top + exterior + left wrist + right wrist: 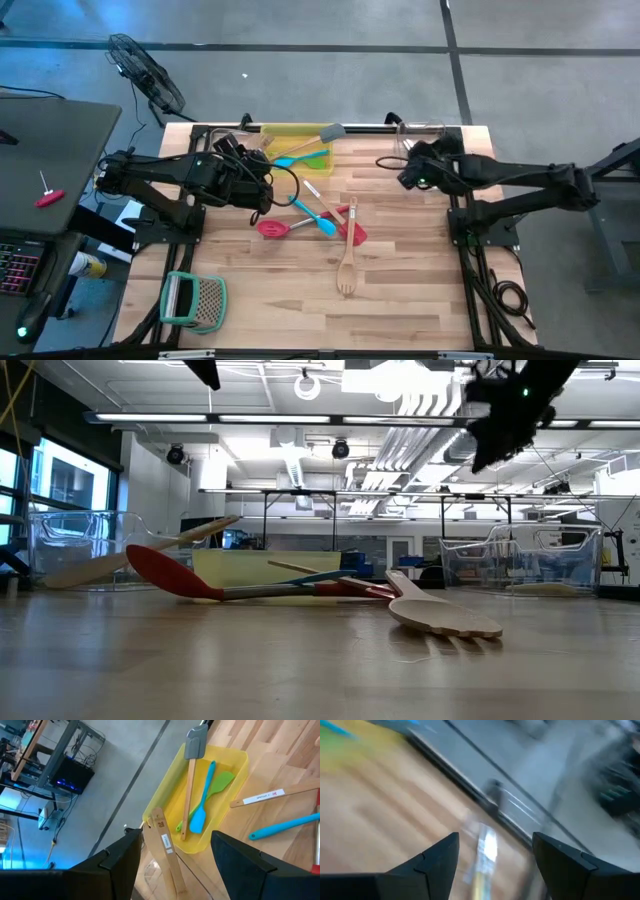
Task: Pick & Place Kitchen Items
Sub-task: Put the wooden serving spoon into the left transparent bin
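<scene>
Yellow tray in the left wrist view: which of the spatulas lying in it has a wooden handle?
The grey-headed spatula. Its long pale wooden handle sets it apart from the all-blue spatula and the all-green spatula beside it in the yellow tray.

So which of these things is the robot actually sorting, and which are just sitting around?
Part of the job:
- wooden fork
- red spatula
- blue spatula, green spatula and grey spatula in the yellow tray
- left gripper and right gripper, both open
- clear bins

Just lying about:
- box grater
- floor fan
</scene>
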Motion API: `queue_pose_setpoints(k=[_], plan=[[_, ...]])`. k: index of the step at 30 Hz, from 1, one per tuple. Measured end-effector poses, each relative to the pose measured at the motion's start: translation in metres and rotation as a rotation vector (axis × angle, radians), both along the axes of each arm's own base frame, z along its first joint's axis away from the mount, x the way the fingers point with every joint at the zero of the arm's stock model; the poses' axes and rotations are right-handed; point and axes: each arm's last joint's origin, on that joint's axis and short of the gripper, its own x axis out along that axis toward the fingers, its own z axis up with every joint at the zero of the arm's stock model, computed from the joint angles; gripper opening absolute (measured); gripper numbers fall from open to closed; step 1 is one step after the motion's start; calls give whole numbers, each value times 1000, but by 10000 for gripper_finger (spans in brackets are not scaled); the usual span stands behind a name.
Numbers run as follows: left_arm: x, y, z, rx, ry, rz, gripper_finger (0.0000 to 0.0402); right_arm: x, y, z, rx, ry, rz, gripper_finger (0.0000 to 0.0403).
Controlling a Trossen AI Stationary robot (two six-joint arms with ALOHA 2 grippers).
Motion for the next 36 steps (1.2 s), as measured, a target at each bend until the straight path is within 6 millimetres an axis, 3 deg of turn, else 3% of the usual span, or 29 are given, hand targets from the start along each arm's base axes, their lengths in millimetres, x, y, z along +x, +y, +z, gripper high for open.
queue_pose_setpoints(k=[7,10,14,19,28,36], plan=[[0,0,0,1,-4,0,232,19,27,23,351,-333,561,244],[2,0,0,0,-13,-2,232,28,33,28,493,-469,655,244],[2,0,0,0,-14,-2,232,39,30,21,603,-565,468,245],[2,0,0,-2,-17,0,232,56,26,-2,643,-536,237,245],[1,0,0,-36,-68,43,232,89,31,-49,721,-404,109,245],[-5,1,-1,-31,-16,60,232,100,34,-63,773,-408,61,245]])
